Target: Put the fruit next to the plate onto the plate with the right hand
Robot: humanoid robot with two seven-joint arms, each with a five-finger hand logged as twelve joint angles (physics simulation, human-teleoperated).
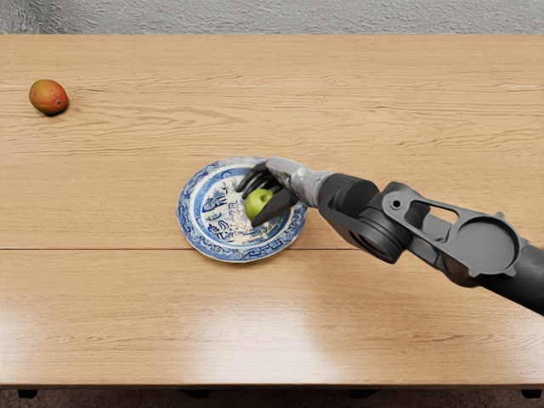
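Right robot hand clasping one green fruit, over one plate, one reddish fruit well apart

The table is lit brightly and evenly from above. Pale glare is spread along its near edge, strongest at the lower centre. A soft, short shadow is cast beneath the reddish fruit. The green fruit is partly shaded by the right hand. The wood grain is rendered slightly smeared.
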